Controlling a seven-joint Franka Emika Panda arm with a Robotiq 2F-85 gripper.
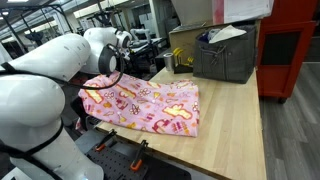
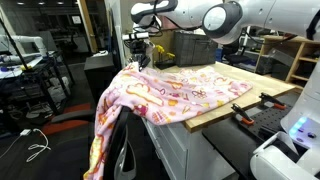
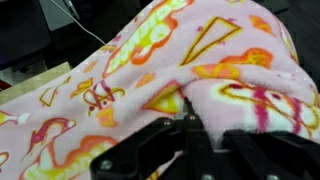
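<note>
A pink fleece blanket (image 1: pixel 150 105) with yellow and red cartoon prints lies spread on the wooden table (image 1: pixel 235 130). One end hangs over the table's edge (image 2: pixel 115 120) in an exterior view. My gripper (image 3: pixel 190 118) is shut on a fold of this blanket (image 3: pixel 200 60) in the wrist view, the cloth bunched up between its black fingers (image 3: pixel 150 145). In both exterior views the gripper (image 1: pixel 113 78) (image 2: pixel 140 52) sits at the blanket's far corner by the table's edge.
A dark crate (image 1: pixel 225 55) with papers stands at the back of the table beside a small yellow object (image 1: pixel 182 58). Clamps (image 2: pixel 250 105) grip the table's side. A cabinet (image 2: pixel 200 150) is under the table, with cables on the floor (image 2: pixel 35 140).
</note>
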